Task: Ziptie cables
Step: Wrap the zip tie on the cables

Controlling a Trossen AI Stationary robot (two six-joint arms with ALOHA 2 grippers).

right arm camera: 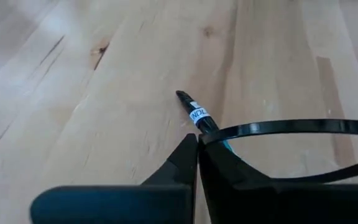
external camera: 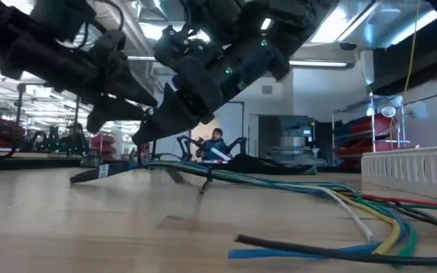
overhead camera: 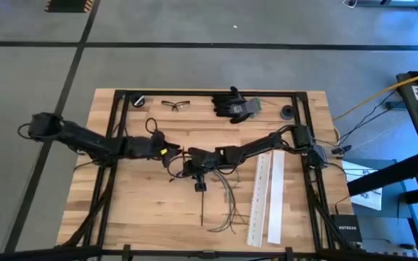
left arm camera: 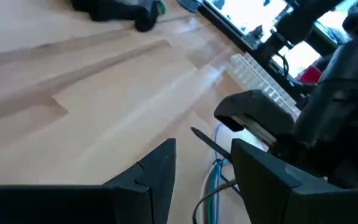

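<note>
The cables (overhead camera: 223, 197) are thin coloured wires fanned out toward the table's near edge, with their far ends gathered at mid-table. My right gripper (right arm camera: 197, 148), also visible in the high view (overhead camera: 194, 165), is shut there on a black zip tie (right arm camera: 291, 126) that loops out beside the fingers. A cable end with a white label (right arm camera: 197, 115) sticks out past the fingertips. My left gripper (left arm camera: 204, 167) is open right beside it (overhead camera: 176, 152). Its fingers stand on either side of the tie's thin black tail (left arm camera: 207, 142). My right gripper pinches the zip tie between its two shut fingertips, where the loop closes (right arm camera: 211, 135). The fingers slant downward from the table's right side. The loop stands out sideways. The cables' gathered end (external camera: 203, 173) is raised off the wood, and their other ends (external camera: 355, 216) lie on the table.
Two long white strips, one perforated and one plain, lie right of the cables. Black gloves (overhead camera: 234, 105), safety glasses (overhead camera: 176, 105) and two small black round parts (overhead camera: 138, 101) (overhead camera: 287, 112) sit along the far edge. Bare wood lies near left (overhead camera: 136, 210).
</note>
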